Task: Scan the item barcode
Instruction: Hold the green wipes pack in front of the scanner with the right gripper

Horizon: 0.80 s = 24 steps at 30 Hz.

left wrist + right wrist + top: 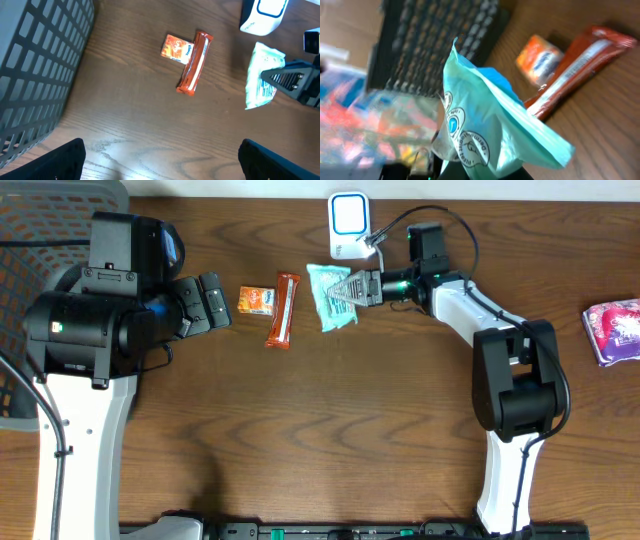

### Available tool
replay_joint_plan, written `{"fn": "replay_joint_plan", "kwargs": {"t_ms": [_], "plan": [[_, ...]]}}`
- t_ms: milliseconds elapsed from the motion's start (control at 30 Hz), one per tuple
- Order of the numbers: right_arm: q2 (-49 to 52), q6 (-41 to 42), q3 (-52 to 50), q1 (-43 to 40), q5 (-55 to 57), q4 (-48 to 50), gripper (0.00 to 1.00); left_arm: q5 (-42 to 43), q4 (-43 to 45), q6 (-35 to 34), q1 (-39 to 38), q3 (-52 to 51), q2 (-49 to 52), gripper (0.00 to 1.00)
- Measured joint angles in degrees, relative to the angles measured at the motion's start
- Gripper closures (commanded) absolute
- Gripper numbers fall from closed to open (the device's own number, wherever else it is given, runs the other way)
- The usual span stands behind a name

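Above the dark wooden table (330,430), just in front of the white barcode scanner (347,225) that stands at the far edge, we find the teal packet (328,298), and the right gripper (342,290) is clenched on it. The jaws reach in from the right and pinch the packet near its middle. In the right wrist view the teal film bunches up into a crumpled peak in front of the camera, with round printed logos on its lower part. The packet is clear of the wood. To its left, close by, lies a red-orange snack bar (283,310), set nearly lengthwise from far to near. A small orange packet (257,300) lies just beside the upper part of the bar, on its left; in the left wrist view the two appear to touch. The left gripper (208,300) is on the left of that small packet, a little apart from it, with its jaws spread wide and nothing between them. A grey mesh basket (40,220) fills the far left corner. Well apart from all this, at the right edge of the table, lies a pink and purple packet (612,330).
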Motion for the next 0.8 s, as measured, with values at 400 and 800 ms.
{"fn": "replay_joint_plan", "kwargs": {"t_ms": [400,800], "plan": [[-0.22,14.95,7.32,0.52,38.69,6.99,0.99,0.00,-0.02,0.00,0.00,0.00,0.00,0.02],[-0.46,16.22,13.84,1.97,60.57,9.46,0.95,0.00,-0.02,0.00,0.00,0.00,0.00,0.02]]}}
